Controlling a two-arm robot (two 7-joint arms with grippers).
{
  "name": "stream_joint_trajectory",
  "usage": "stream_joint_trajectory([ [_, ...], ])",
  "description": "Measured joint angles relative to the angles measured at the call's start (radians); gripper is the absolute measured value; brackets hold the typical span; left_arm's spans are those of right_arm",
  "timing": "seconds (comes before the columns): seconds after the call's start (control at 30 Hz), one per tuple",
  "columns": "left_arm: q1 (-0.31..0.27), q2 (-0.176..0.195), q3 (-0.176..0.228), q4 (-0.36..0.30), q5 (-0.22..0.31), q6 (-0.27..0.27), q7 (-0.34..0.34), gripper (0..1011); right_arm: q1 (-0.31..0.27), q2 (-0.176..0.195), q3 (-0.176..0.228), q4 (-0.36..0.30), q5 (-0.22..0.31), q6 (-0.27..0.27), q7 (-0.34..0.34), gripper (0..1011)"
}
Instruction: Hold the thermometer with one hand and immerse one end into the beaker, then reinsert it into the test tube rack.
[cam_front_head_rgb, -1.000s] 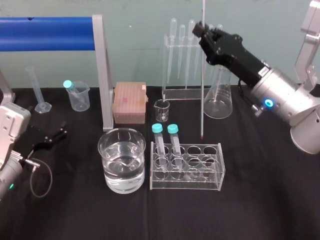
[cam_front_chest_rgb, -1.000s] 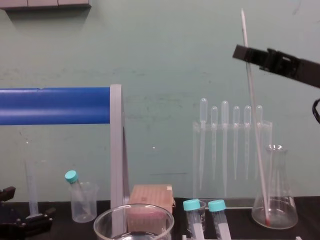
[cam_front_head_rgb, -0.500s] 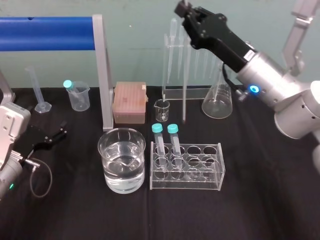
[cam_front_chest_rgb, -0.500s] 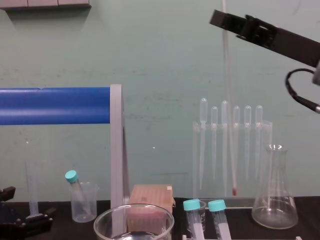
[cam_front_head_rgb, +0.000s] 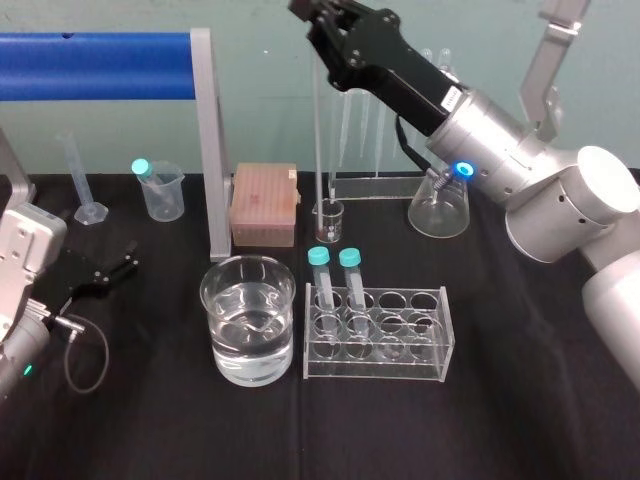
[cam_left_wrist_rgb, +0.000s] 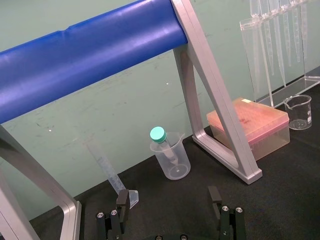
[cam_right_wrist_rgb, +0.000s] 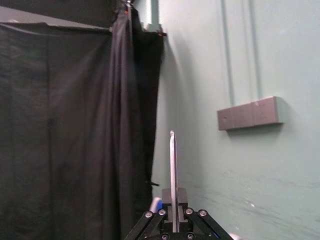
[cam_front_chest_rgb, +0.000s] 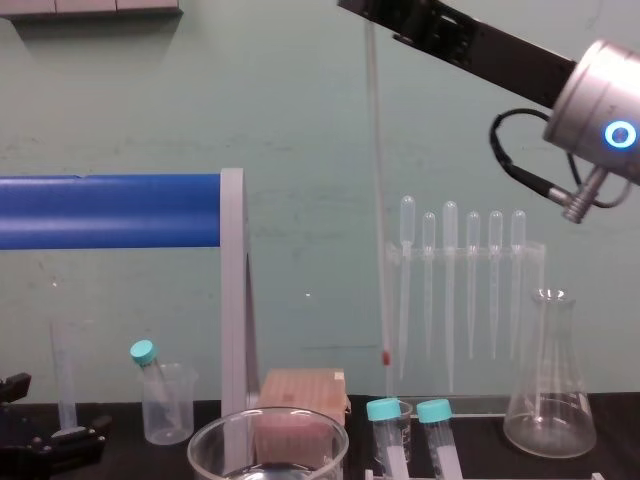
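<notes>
My right gripper (cam_front_head_rgb: 314, 14) is high at the back, shut on the upper part of the thermometer (cam_front_head_rgb: 319, 140), a thin whitish rod hanging nearly upright. In the chest view the thermometer (cam_front_chest_rgb: 378, 200) hangs from the gripper (cam_front_chest_rgb: 362, 8) with its red tip in the air just above the teal tube caps. The rod (cam_right_wrist_rgb: 172, 175) stands between the fingers (cam_right_wrist_rgb: 181, 197) in the right wrist view. The large glass beaker (cam_front_head_rgb: 216, 340), partly filled with water, stands front left of the rod. The clear test tube rack (cam_front_head_rgb: 400, 366) sits right of the beaker. My left gripper (cam_left_wrist_rgb: 168, 197) rests open at the table's left.
Two teal-capped tubes (cam_front_head_rgb: 335, 280) stand in the rack's left end. Behind are a small glass beaker (cam_front_head_rgb: 329, 220), a pink tip box (cam_front_head_rgb: 264, 205), a pipette stand (cam_front_head_rgb: 372, 120) and a conical flask (cam_front_head_rgb: 437, 210). A blue-barred frame (cam_front_head_rgb: 205, 150), a plastic beaker (cam_front_head_rgb: 162, 192) and a measuring cylinder (cam_front_head_rgb: 85, 190) stand left.
My right gripper has carried the thermometer leftward, from over the rack's right part to behind its left end. The red tip hangs a little higher. The left arm has not moved.
</notes>
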Motion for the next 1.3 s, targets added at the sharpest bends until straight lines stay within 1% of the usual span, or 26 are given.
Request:
stream_joint_trajectory([
  [0.2, 0.0, 0.0, 0.0, 0.0, 0.0, 0.0, 0.0, 1008, 0.017, -0.021, -0.026, 0.009, 0.022, 0.005, 0.028, 57],
  [0.47, 0.0, 0.0, 0.0, 0.0, 0.0, 0.0, 0.0, 1008, 0.03, -0.034, -0.061, 0.025, 0.04, 0.012, 0.063, 57],
  [0.6, 0.0, 0.0, 0.0, 0.0, 0.0, 0.0, 0.0, 1008, 0.038, -0.042, -0.079, 0.041, 0.047, 0.01, 0.084, 57],
  [0.73, 0.0, 0.0, 0.0, 0.0, 0.0, 0.0, 0.0, 1008, 0.049, -0.056, -0.102, 0.07, 0.056, 0.008, 0.11, 57],
  [0.97, 0.0, 0.0, 0.0, 0.0, 0.0, 0.0, 0.0, 1008, 0.062, -0.078, -0.124, 0.114, 0.078, 0.008, 0.144, 57],
  [1.17, 0.0, 0.0, 0.0, 0.0, 0.0, 0.0, 0.0, 1008, 0.069, -0.091, -0.141, 0.145, 0.078, 0.001, 0.157, 57],
  [1.3, 0.0, 0.0, 0.0, 0.0, 0.0, 0.0, 0.0, 1008, 0.074, -0.102, -0.158, 0.182, 0.057, -0.013, 0.162, 57],
])
